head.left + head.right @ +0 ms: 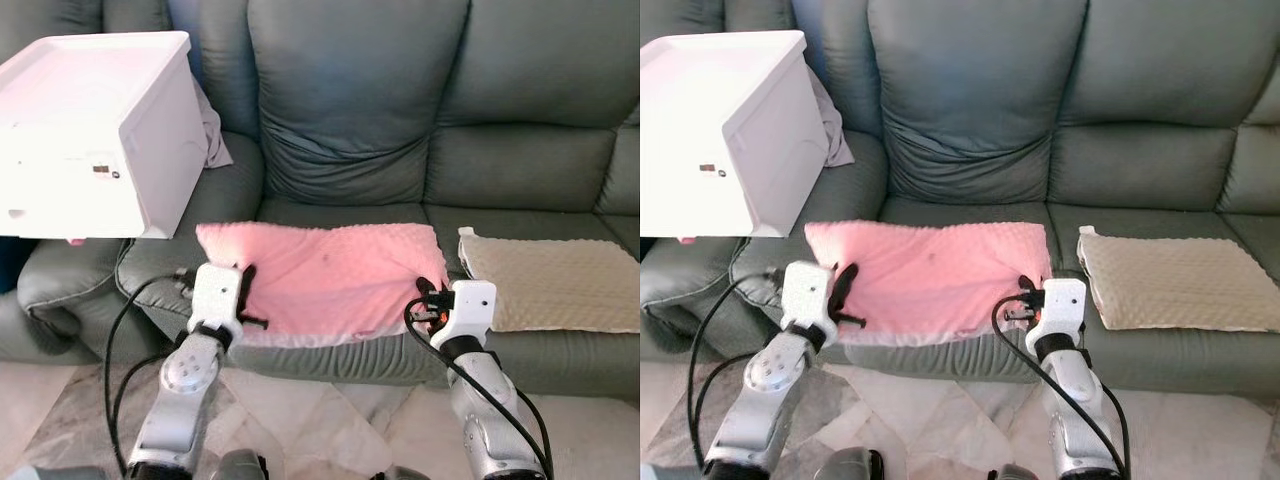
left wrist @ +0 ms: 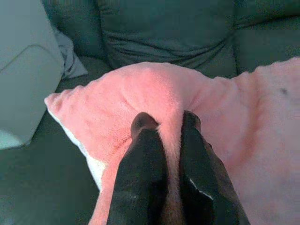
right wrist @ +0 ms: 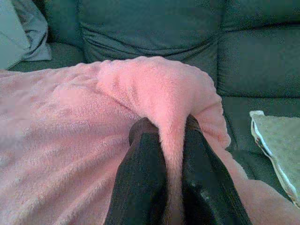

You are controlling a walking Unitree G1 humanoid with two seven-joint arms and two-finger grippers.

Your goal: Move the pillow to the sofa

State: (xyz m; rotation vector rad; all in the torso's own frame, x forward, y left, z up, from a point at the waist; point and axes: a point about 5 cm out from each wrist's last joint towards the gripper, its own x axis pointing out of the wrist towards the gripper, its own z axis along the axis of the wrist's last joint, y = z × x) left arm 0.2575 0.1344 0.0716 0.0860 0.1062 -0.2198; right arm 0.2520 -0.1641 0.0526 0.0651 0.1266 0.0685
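Big grey-green leather sofa [image 1: 430, 160] ahead, and the flat pink fleece pillow [image 1: 320, 275] is held up in front of and above its middle seat cushion, long axis running side to side between both arms, front edge hanging toward the robot. A beige textured pillow [image 1: 555, 280] sits just beside it on the right; a white plastic box [image 1: 95, 135] stands on the left armrest. Left gripper [image 2: 164, 136] is closed, pinching a fold at the pillow's left edge; right gripper [image 3: 164, 140] is closed, pinching its right edge.
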